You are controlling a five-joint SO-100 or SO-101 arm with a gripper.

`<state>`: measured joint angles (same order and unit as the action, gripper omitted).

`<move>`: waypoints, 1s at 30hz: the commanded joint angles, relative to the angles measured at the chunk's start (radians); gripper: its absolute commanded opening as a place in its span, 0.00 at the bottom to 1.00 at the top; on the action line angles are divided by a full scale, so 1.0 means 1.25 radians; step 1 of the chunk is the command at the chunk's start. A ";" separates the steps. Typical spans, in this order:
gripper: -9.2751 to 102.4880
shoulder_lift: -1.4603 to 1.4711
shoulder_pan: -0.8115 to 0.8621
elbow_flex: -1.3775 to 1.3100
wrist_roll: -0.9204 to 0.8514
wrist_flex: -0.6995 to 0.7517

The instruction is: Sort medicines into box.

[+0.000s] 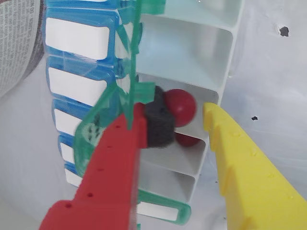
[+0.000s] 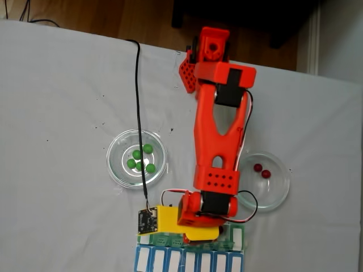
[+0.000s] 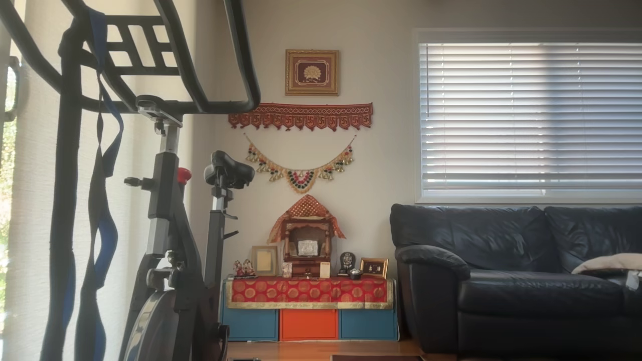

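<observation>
Red and yellow fingers of gripper [image 1: 175, 124] spread apart over box [image 1: 211, 52], holding nothing; red ball [image 1: 181, 105] against the black pad, above an open white compartment, a second red one [image 1: 188, 140] below it. Further out in the fixed view: five green balls [image 2: 140, 159] and two red [image 2: 262, 170] left in glass dishes [image 2: 116, 164], so sorting partly done. Box mostly hidden beneath the arm there; contents of other compartments unreadable.

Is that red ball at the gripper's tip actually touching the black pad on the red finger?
Touching. In the wrist view the red ball sits pressed against the black pad with no gap showing, above an open compartment of the box; the yellow finger stands apart from it.
</observation>
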<state>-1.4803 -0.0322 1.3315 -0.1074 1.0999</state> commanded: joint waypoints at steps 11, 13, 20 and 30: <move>0.34 -0.145 -0.025 0.009 -0.020 0.005; 0.33 -0.147 -0.025 0.011 -0.020 0.006; 0.32 -0.161 -0.025 0.023 -0.022 0.006; 0.09 -0.204 -0.037 0.049 -0.023 0.016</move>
<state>-1.5892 -0.0522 1.4051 -0.1258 1.1137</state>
